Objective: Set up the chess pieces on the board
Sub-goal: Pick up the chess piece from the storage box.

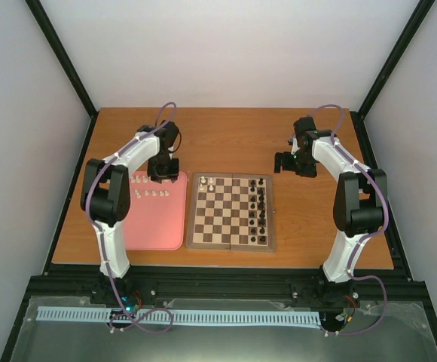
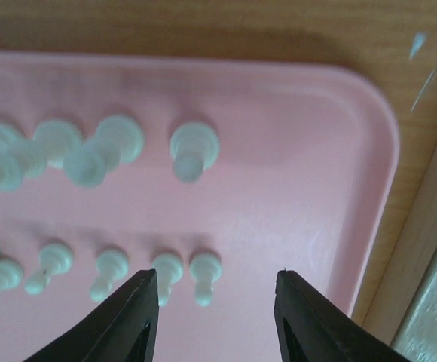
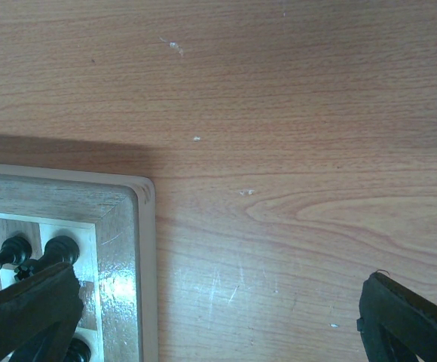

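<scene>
Several tiny white chess pieces (image 1: pixel 149 194) stand on the pink tray, in two rows in the left wrist view. My left gripper (image 1: pixel 163 172) hovers over the tray's far right part. Its jaws are open (image 2: pixel 215 285), and the end pawn (image 2: pixel 205 271) of the near row sits between them, close to the left finger (image 2: pixel 132 320) and untouched. The wooden board (image 1: pixel 230 245) lies mid-table with a few white pieces (image 1: pixel 208 182) at its far left corner. My right gripper (image 1: pixel 288 162) hangs open (image 3: pixel 218 309) over bare table beyond the board's far right corner (image 3: pixel 120 219).
The pink tray (image 1: pixel 162 226) lies just left of the board, its rim (image 2: pixel 380 173) to the right of my left fingers. Small black pieces (image 1: pixel 261 202) line the board's right columns, and some (image 3: pixel 56 250) show beside my right gripper's left finger (image 3: pixel 30 313).
</scene>
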`<state>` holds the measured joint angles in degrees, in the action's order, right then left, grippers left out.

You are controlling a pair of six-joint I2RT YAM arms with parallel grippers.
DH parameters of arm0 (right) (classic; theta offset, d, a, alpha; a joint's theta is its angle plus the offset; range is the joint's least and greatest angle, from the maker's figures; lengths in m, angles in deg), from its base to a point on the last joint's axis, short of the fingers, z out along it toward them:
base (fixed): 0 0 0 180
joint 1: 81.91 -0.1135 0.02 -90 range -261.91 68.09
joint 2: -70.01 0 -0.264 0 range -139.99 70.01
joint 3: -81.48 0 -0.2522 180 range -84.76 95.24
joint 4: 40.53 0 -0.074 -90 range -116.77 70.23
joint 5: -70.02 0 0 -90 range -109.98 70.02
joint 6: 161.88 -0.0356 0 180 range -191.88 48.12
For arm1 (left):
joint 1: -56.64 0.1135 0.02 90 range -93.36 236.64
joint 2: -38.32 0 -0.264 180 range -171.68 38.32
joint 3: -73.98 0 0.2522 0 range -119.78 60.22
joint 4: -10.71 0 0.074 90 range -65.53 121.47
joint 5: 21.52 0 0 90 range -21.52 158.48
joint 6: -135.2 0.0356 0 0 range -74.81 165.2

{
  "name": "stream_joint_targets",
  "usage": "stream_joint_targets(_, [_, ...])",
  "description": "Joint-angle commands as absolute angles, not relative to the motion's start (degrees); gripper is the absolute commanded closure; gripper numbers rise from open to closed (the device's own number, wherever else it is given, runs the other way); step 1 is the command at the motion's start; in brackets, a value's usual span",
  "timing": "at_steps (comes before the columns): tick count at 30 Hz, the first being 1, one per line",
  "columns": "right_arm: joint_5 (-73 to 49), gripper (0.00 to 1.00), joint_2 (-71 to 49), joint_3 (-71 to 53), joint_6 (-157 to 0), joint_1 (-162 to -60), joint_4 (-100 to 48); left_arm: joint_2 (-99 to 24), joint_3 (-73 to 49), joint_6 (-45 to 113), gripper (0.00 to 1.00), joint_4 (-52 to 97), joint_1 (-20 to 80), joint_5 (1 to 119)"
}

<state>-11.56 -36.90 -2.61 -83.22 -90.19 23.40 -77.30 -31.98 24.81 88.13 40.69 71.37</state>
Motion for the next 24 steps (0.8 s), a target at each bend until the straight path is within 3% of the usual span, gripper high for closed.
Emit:
stream_joint_targets(1, [-11.39,0.0,-37.76,-1.21,-82.52,-89.6,23.59,-70.83,-27.45,22.64,0.57,85.59,40.92,70.1])
stream_joint_targets(11, [-11.17,0.0,-38.0,-1.23,-82.61,-89.67,23.68,-70.26,-19.95,22.55,0.63,79.61,40.43,69.61])
stream_joint_targets(24, [-11.81,0.0,-37.15,-1.8,-82.61,-89.69,23.94,-72.32,-19.64,22.34,0.67,77.29,39.82,70.06])
